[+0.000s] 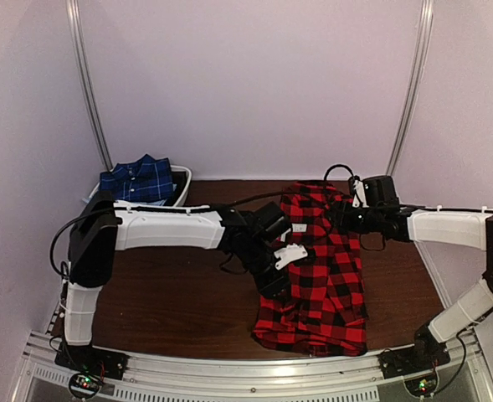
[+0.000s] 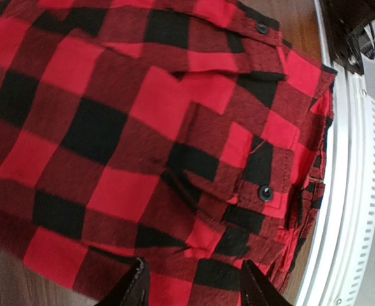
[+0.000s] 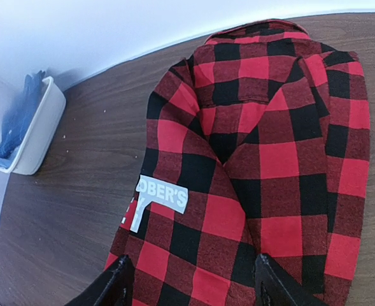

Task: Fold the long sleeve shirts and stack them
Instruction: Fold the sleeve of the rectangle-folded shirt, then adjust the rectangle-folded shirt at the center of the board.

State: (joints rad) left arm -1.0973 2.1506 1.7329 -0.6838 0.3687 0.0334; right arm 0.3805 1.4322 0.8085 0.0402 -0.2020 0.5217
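Observation:
The red-and-black checked shirt (image 1: pixel 321 276) lies folded lengthwise on the table, right of the middle, collar end at the far side. Its white block letters (image 3: pixel 162 195) show in the right wrist view, and its buttoned cuffs (image 2: pixel 263 191) show in the left wrist view. My left gripper (image 1: pixel 278 285) is open above the shirt's left edge, its fingers (image 2: pixel 134 288) spread over the cloth with nothing between them. My right gripper (image 1: pixel 340 219) is open above the collar end, its fingers (image 3: pixel 113 288) wide apart over the cloth. The navy blue shirt (image 1: pixel 139 178) lies bunched in a bin.
A white bin (image 1: pixel 183 180) stands at the back left against the wall and also shows in the right wrist view (image 3: pixel 37 131). A metal rail (image 1: pixel 246 368) runs along the near edge and shows in the left wrist view (image 2: pixel 346 191). Bare brown table (image 1: pixel 171 293) lies left of the red shirt.

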